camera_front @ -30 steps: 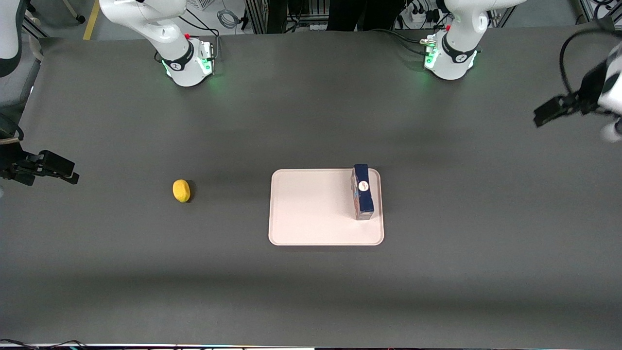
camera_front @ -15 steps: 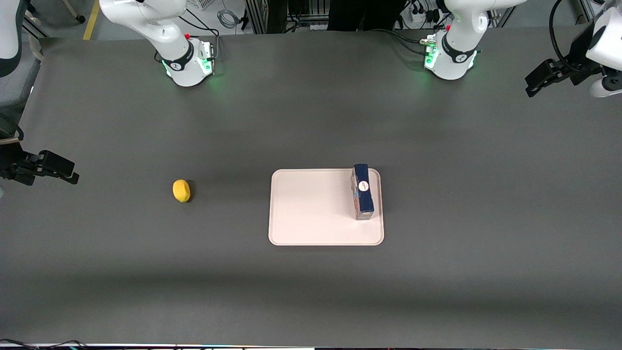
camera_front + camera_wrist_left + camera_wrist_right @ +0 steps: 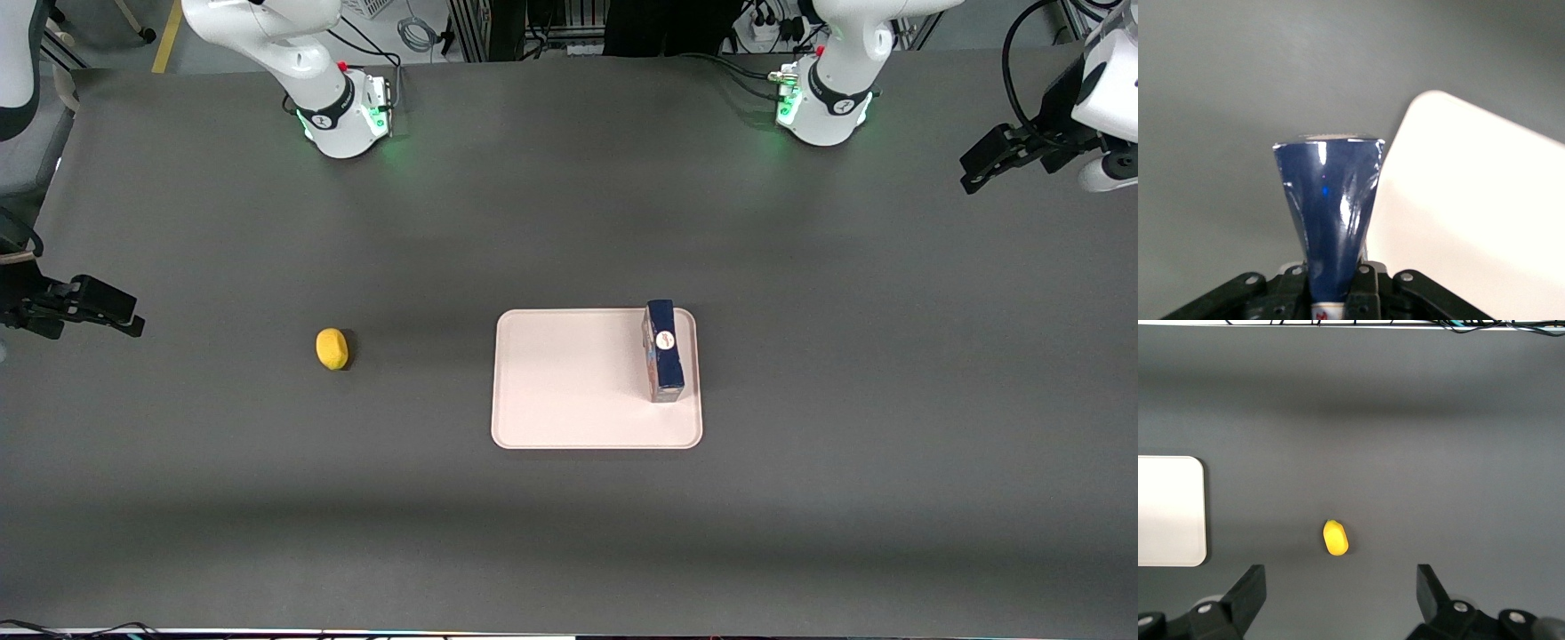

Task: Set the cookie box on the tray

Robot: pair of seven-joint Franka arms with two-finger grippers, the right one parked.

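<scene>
The dark-blue cookie box [image 3: 664, 351] lies on the pale tray [image 3: 578, 382], along the tray's short edge toward the working arm's end. In the front view my left gripper [image 3: 975, 174] hangs well above the table at the working arm's end, far from the box and tray, with nothing visible in it. The left wrist view disagrees: there a creased dark-blue carton [image 3: 1328, 213] sits right at the gripper [image 3: 1331, 283], with a rounded tray corner [image 3: 1471, 200] beside it.
A small yellow lemon-like lump [image 3: 331, 348] lies on the dark table mat [image 3: 845, 373] toward the parked arm's end, apart from the tray; it also shows in the right wrist view as the lump [image 3: 1335, 538]. Both arm bases stand farthest from the front camera.
My left gripper has drawn away from the front camera at the working arm's end, then nearly stopped. The cookie box and tray have not moved.
</scene>
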